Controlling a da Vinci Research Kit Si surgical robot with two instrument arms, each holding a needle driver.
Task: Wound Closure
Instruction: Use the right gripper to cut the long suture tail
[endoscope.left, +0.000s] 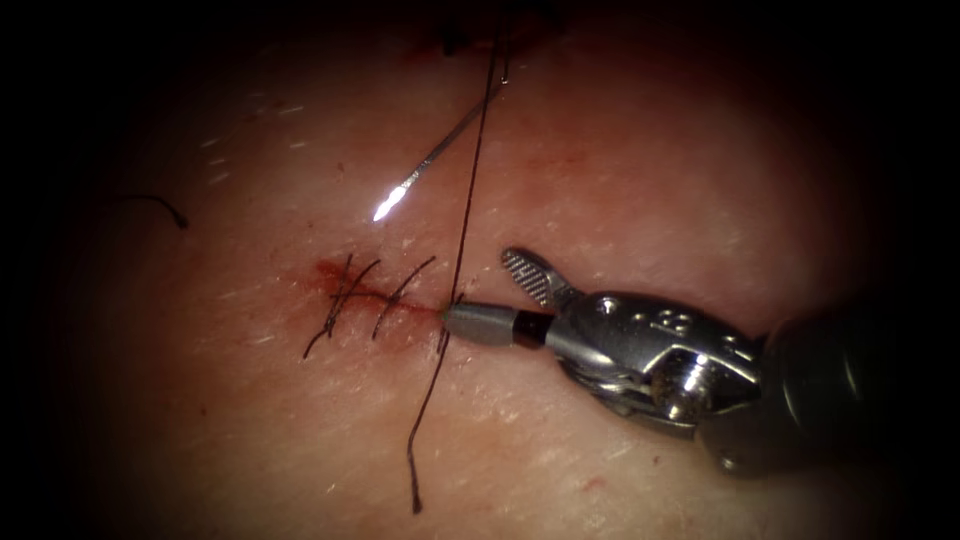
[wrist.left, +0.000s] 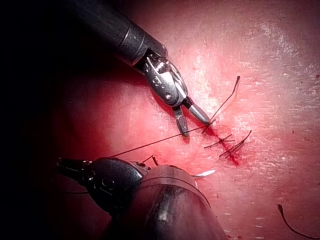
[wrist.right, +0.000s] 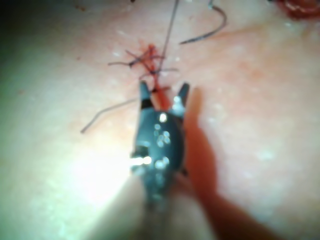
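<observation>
The right tool (endoscope.left: 500, 295) enters the endoscope view from about 4 o'clock, its long axis running toward 10 o'clock and ending at the right end of the cut (endoscope.left: 385, 300). Its jaws stand wide apart and hold nothing: one points toward 11 o'clock above the cut's line, the other lies almost level, pointing at 9 o'clock with its tip touching the tissue (endoscope.left: 650, 180) at the cut's end. The right wrist view shows the same tool (wrist.right: 164, 95) with its jaws forked open on either side of the red line of the cut. The thread (endoscope.left: 465, 215) runs as one long taut strand from 12 o'clock down to the cut just at that lower jaw's tip, then trails on as a loose tail toward 6 o'clock. Three stitches (endoscope.left: 345, 295) already cross the cut to the left of the tool. The needle (endoscope.left: 430, 160) hangs above the tissue and is not in it, its bright point aimed at 7 o'clock and its shaft rising toward 1 o'clock into the dark. In the left wrist view the left tool (wrist.left: 75, 167) lies dark and close; whether its jaws are open or closed cannot be told. A cut end of thread (endoscope.left: 160, 205) lies well to the left.
</observation>
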